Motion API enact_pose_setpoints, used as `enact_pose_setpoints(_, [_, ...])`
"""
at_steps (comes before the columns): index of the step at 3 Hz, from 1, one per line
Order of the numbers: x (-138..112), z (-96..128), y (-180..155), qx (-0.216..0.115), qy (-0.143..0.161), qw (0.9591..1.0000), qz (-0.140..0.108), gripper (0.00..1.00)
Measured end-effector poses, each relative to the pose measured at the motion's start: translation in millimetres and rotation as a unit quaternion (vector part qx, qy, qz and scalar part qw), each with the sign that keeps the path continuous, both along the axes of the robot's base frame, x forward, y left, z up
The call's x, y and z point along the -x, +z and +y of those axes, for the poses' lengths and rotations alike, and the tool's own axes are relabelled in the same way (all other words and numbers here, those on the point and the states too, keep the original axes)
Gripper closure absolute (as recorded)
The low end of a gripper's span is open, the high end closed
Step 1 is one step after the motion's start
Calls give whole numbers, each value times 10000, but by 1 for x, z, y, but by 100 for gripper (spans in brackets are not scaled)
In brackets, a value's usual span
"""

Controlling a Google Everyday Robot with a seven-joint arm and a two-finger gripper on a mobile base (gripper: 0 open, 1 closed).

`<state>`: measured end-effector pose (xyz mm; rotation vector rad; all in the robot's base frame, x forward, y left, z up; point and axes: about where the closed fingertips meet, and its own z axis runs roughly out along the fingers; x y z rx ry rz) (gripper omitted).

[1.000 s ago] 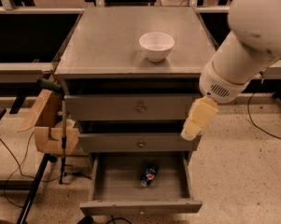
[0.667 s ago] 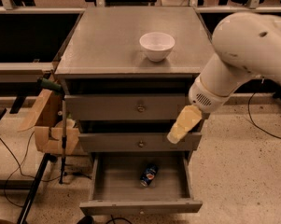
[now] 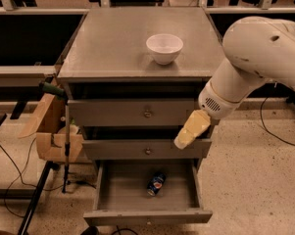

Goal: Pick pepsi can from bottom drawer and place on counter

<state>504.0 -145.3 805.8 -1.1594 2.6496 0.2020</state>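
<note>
In the 1 camera view, the bottom drawer [image 3: 122,192] stands pulled out from the grey cabinet, which leaves its grey floor open from above. The pepsi can [image 3: 156,183] lies on its side on that floor, a little right of centre and apart from every wall, with its logo turned upward. Because it lies flat and not upright, a grasp probably has to come down across its body. The end effector [image 3: 190,131] hangs above the drawer's right half, in front of the right ends of the 2 closed drawer fronts [image 3: 137,112], and it slants down and left toward the can. Whether it is set wide or narrow I cannot tell. It carries nothing that shows, and the can lies well below it. The white arm [image 3: 255,53] reaches in from the right, seemingly so that it clears the cabinet's front edge on the way down. The counter surface [image 3: 108,38] bears only a white bowl [image 3: 164,48], set right of centre. Its broad left side and front strip are bare, so the can should find room there away from the bowl. I judge the step in hand to be the approach, with the grasp not yet made.
</note>
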Motion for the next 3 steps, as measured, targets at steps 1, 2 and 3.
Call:
enact_pose_setpoints(1, [-7, -1, -9, 46, -324, 9993, 166, 0])
enact_pose_setpoints(2, [-27, -8, -55, -60, -1259, 9894, 718, 0])
enact_pose_setpoints(3, [-42, -12, -114, -320, -2314, 9641, 1265, 0])
